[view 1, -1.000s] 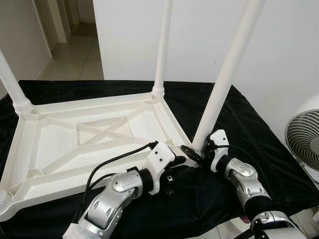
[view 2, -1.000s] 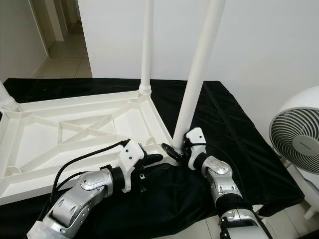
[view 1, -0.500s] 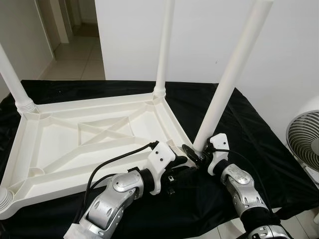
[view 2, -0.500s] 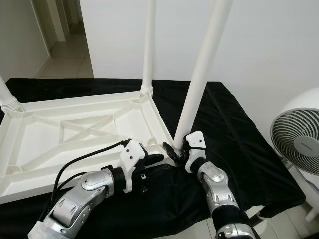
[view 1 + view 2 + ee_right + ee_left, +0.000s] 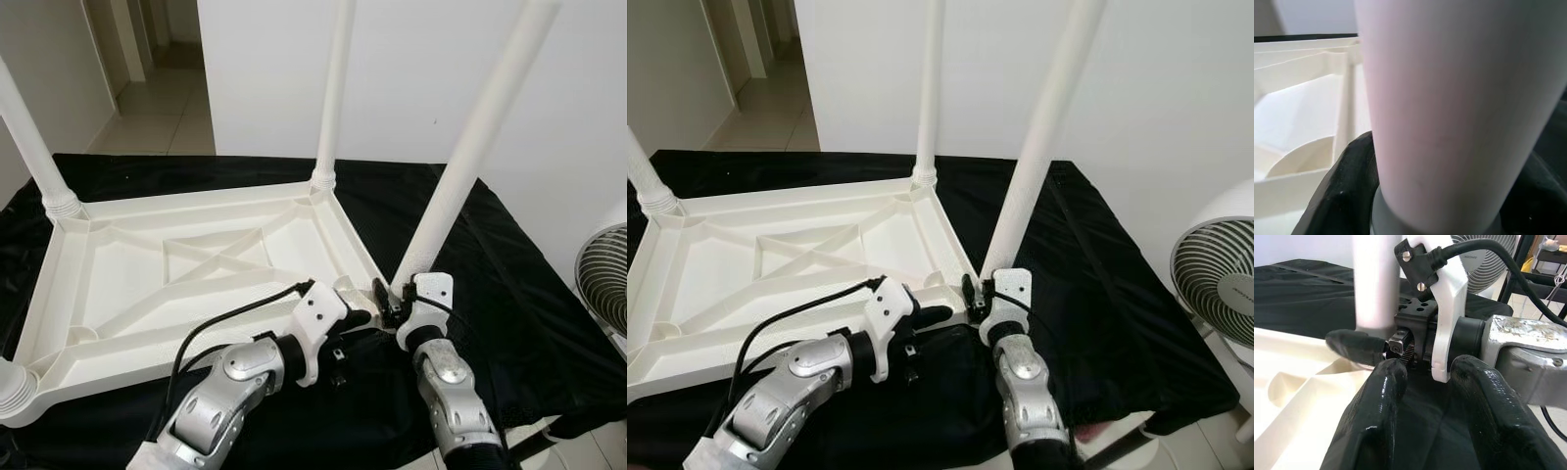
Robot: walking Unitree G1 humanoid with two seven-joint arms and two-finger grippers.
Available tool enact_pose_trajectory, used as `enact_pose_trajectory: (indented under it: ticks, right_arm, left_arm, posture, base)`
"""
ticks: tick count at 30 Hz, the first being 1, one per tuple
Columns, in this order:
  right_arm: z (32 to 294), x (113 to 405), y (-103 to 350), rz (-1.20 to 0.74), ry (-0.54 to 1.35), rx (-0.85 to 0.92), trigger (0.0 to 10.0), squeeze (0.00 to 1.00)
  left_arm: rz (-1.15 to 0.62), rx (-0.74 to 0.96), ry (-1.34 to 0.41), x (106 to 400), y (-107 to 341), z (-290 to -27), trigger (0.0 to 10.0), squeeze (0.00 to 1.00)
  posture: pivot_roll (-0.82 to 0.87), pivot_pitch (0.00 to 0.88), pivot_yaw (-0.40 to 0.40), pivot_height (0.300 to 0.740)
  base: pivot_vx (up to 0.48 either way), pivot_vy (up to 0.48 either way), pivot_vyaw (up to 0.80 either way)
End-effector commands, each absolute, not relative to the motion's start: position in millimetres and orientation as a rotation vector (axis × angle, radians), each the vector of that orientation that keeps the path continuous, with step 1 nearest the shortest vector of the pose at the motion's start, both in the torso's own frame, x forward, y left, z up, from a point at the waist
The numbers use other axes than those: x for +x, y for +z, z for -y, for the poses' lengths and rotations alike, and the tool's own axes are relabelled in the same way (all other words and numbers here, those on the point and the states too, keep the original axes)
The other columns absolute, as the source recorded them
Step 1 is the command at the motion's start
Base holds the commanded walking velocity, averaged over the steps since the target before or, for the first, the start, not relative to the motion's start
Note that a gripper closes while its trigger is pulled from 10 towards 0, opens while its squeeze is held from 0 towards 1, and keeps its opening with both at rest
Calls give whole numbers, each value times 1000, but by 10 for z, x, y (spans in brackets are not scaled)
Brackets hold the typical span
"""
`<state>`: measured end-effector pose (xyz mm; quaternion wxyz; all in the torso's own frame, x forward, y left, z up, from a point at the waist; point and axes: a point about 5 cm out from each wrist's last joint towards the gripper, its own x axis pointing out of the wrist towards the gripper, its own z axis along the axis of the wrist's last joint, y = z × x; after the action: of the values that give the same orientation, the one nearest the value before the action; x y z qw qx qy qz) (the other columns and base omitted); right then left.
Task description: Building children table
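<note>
A white plastic children's table (image 5: 186,284) lies upside down on a black cloth. Three long white legs stand up from its corners: far left (image 5: 29,137), back (image 5: 333,98) and near right (image 5: 470,166). The ribbed base of a fourth leg, cut off by the picture's edge, shows at the near left corner. My right gripper (image 5: 397,299) is shut around the base of the near right leg, and one black finger (image 5: 1347,186) wraps the leg (image 5: 1459,112) in the right wrist view. My left gripper (image 5: 358,318) lies low beside that corner, with its two fingers (image 5: 1376,416) apart and only cloth between them.
A white floor fan (image 5: 1215,284) stands off the right side. The black cloth (image 5: 500,294) drapes over the support's right and near edges. A white wall rises behind, and a tiled hallway (image 5: 167,108) opens at the far left.
My right forearm has swung from the right side round to the near side of the leg, still gripping its base. The left arm has held still. The camera has shifted slightly.
</note>
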<state>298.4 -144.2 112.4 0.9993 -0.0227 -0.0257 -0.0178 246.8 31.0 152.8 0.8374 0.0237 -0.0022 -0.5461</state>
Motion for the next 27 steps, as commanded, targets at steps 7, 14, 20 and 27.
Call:
enact_pose_trajectory:
  ticks: [7,14,20,27]
  right_arm:
    - [1262,2941,1123,28,7,-33,10000,0]
    - [1275,2954,1177,50,41,11,10000,1000]
    - [1371,2999,1259,78,83,-1,10000,1000]
    - [1463,3054,1303,87,288,-13,10000,0]
  left_arm:
    - [4,44,-1168,2450,1534,-285,10000,0]
    - [5,49,-1159,2464,1538,-305,10000,0]
    - [9,50,-1159,2464,1543,-297,10000,0]
    - [13,54,-1162,2473,1550,-298,10000,0]
  posture:
    - [-3,16,-27,740]
    - [4,10,-35,740]
    - [6,0,-39,740]
    - [7,0,-39,740]
  base:
    - [0,0,0]
    - [0,0,0]
    - [0,0,0]
    - [0,0,0]
